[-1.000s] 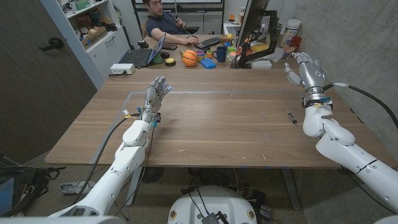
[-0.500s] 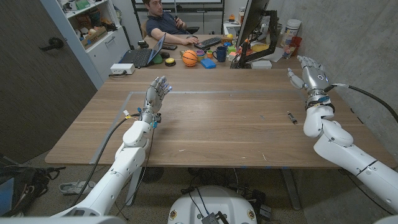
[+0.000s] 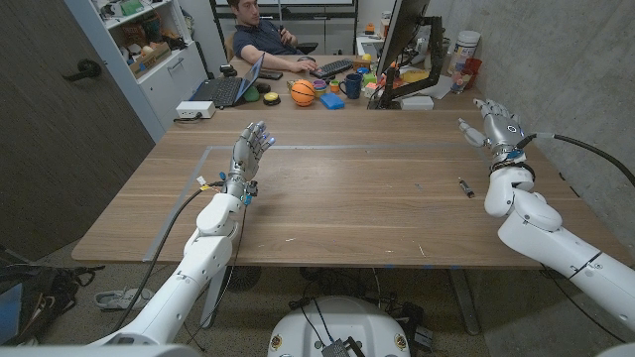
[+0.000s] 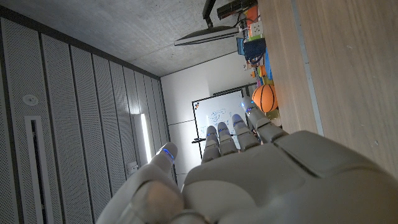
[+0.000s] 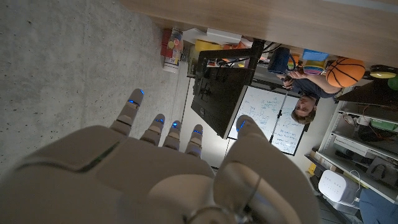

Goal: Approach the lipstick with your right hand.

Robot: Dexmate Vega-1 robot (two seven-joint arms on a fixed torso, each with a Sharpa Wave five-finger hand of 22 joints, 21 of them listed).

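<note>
A small dark lipstick (image 3: 464, 186) lies on the wooden table (image 3: 347, 198) toward its right side. My right hand (image 3: 495, 126) is raised above the table's far right part, behind the lipstick and apart from it, fingers spread and holding nothing. In the right wrist view the right hand (image 5: 168, 168) shows its palm side with fingers apart. My left hand (image 3: 251, 150) stands upright over the table's left half, fingers extended and empty; the left wrist view shows the same hand (image 4: 249, 162) from behind.
A monitor (image 3: 402, 40), a basketball (image 3: 303, 92), a mug (image 3: 352, 85) and a laptop (image 3: 226, 87) crowd the desk beyond the table's far edge, where a person (image 3: 263, 38) sits. A concrete wall (image 3: 556, 69) stands close on the right.
My right hand has dropped lower and tilted forward, with its fingers now spread toward the table's far edge. The left hand and the lipstick have not moved.
</note>
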